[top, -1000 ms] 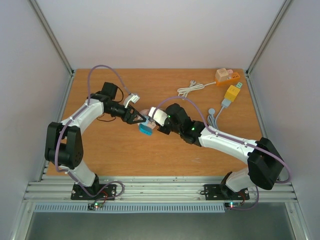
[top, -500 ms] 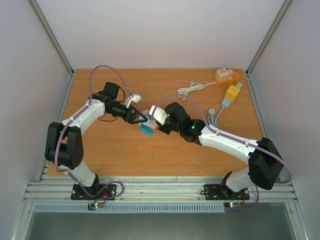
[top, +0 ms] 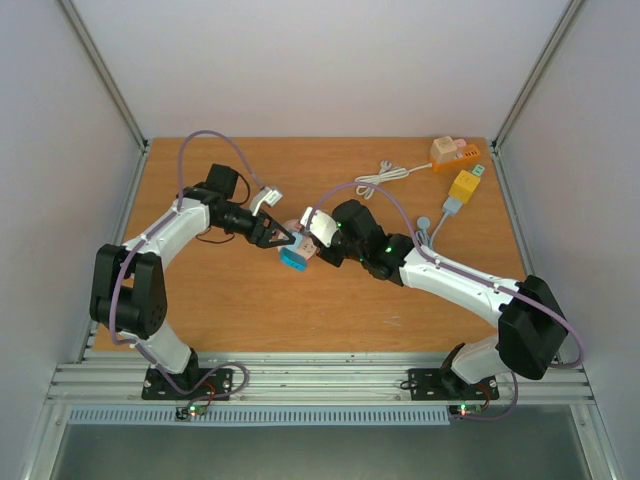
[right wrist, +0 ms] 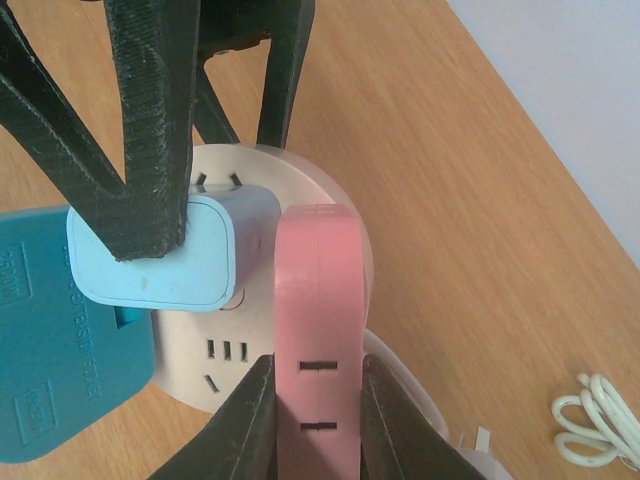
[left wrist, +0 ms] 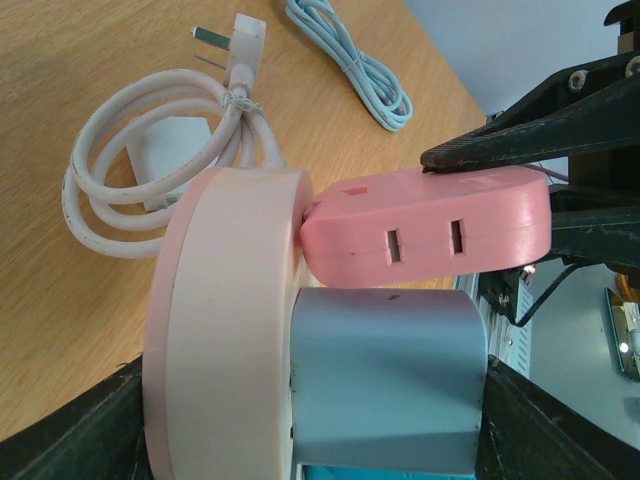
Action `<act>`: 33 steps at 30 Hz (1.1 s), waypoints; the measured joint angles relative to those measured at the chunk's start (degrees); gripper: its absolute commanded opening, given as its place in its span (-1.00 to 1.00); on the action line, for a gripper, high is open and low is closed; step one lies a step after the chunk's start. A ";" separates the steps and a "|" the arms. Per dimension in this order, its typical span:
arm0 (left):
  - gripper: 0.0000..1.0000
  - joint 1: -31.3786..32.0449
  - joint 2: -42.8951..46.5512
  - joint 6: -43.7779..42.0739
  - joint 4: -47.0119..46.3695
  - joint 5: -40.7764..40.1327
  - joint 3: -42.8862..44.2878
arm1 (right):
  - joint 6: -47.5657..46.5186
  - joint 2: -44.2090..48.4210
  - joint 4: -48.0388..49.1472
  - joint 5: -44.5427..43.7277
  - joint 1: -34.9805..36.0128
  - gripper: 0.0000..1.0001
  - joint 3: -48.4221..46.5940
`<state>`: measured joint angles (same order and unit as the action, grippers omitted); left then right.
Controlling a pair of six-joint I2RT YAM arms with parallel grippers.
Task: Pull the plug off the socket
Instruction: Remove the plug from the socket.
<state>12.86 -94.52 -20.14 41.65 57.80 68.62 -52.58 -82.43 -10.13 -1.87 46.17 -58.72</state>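
Pink plug point(right wrist: 315, 330) clamped tight in my right jaws, base still seated on round socket point(right wrist: 322, 185) mid-desk point(right wrist: 450, 200). Left jaws clamp that socket across its light-blue adapter point(right wrist: 215, 260). Right wrist shifted slightly farther back since a second ago.

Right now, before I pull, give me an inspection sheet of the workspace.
Surface: wooden table, flat.
Job's things: pink plug against round socket, blue plug beside it.
Clutter: orange adapter, yellow adapter, far right.
Grippers: right gripper shut on pink plug; left gripper clamps round socket and blue plug.
Cables: white cord coiled behind round socket; pale blue cable beyond.
Surroundings: white walls, metal frame.
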 measured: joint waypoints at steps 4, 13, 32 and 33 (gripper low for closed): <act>-1.00 -0.42 0.00 0.00 0.11 0.76 0.00 | -0.52 0.00 0.61 -0.02 0.00 -0.98 0.04; -0.99 -1.31 -0.42 -1.01 1.44 2.21 0.39 | -3.54 0.00 2.40 -2.23 1.27 -0.98 0.63; -0.99 0.35 -0.09 -0.90 0.52 -2.05 0.66 | -3.52 -0.44 1.81 -5.77 2.40 -0.98 0.70; -1.00 0.37 0.13 -0.90 0.50 -2.38 0.61 | -3.06 -0.44 1.73 -5.20 2.16 -0.98 0.70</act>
<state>13.23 -94.39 -21.04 42.15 55.42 69.23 -55.64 -82.87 -8.40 -7.07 48.34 -58.02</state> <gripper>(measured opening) 0.737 0.191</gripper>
